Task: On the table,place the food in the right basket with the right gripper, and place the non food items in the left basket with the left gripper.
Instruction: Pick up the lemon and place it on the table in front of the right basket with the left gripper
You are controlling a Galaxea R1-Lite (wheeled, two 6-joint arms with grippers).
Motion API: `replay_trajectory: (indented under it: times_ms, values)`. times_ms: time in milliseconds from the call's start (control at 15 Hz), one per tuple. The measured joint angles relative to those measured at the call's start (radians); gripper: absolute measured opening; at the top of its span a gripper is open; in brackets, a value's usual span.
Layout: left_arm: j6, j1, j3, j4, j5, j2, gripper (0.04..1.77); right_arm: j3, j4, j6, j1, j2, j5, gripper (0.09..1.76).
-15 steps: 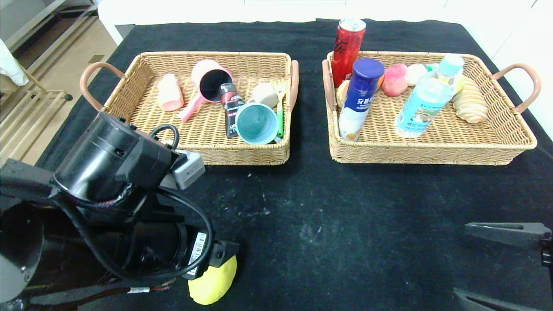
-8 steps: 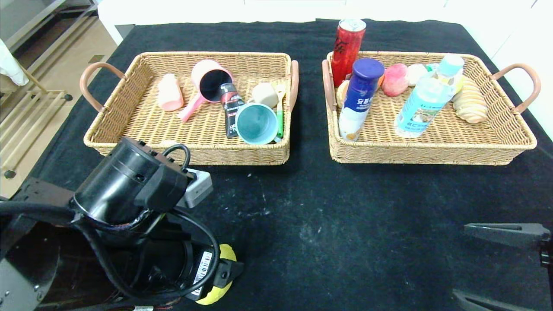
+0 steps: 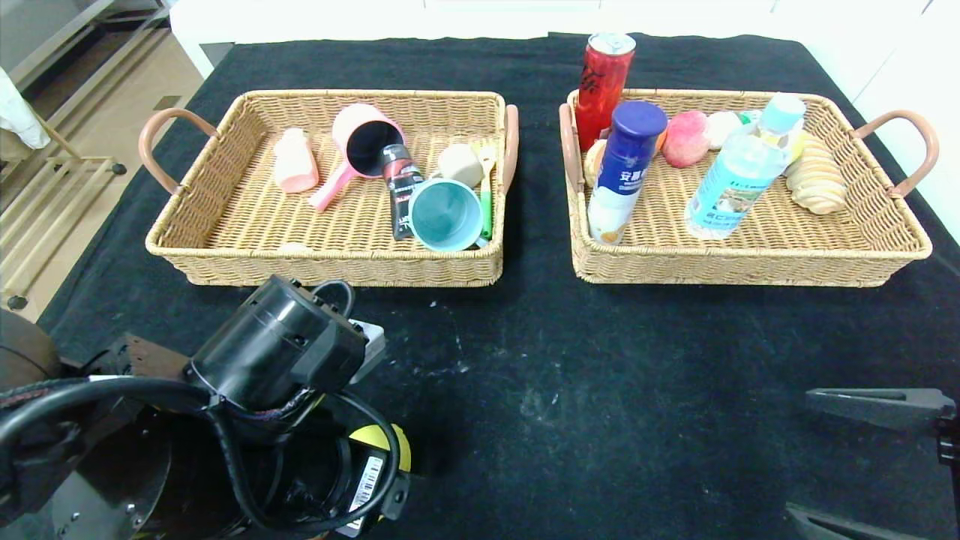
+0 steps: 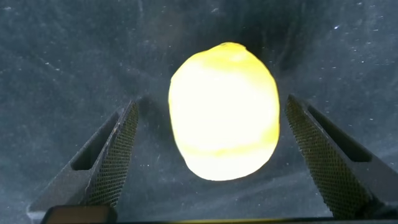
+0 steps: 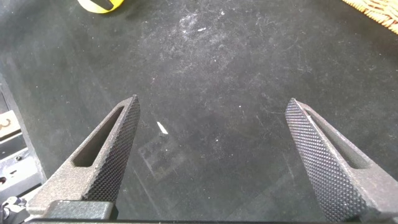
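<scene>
Inside right basket (image 3: 885, 255) — bottles, can; left gripper (image 4: 214, 155) spread around lemon (image 4: 224, 112); right gripper (image 5: 214, 155) spread.

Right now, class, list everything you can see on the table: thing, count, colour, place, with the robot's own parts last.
Left basket: 1, wicker, table's left.
Cups: 2, teal and pink, left basket.
Right basket: 1, wicker, table's right.
Can: 1, red, right basket's far left corner.
Bottles: 2, blue-capped and clear, right basket.
Yellow object: 1, table, near edge.
Left gripper: 1, fingers open around the yellow object.
Right gripper: 1, open, above bare table.
</scene>
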Motion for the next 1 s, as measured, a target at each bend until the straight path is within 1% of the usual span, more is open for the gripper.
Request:
replay_trajectory:
  times_ms: [600,800,867,933,1000]
  values:
    - [-0.006,0.001,-0.009,-0.005,0.007,0.056,1.72,0.002,0.0,-0.008,0.0,0.0,0.0,1.71]
    - [-0.007,0.002,-0.006,-0.005,0.007,0.064,1.25,0.006,0.0,-0.009,0.002,0.0,0.0,1.71]
    - [-0.007,0.001,-0.006,-0.005,0.008,0.067,1.12,0.006,0.0,-0.009,0.003,0.0,0.0,1.71]
    - [-0.007,0.001,-0.007,-0.004,0.01,0.07,1.06,0.009,0.0,-0.01,0.003,0.0,0.0,1.71]
    - [-0.007,0.001,-0.008,-0.004,0.01,0.071,1.04,0.009,-0.001,-0.016,0.003,0.0,0.0,1.71]
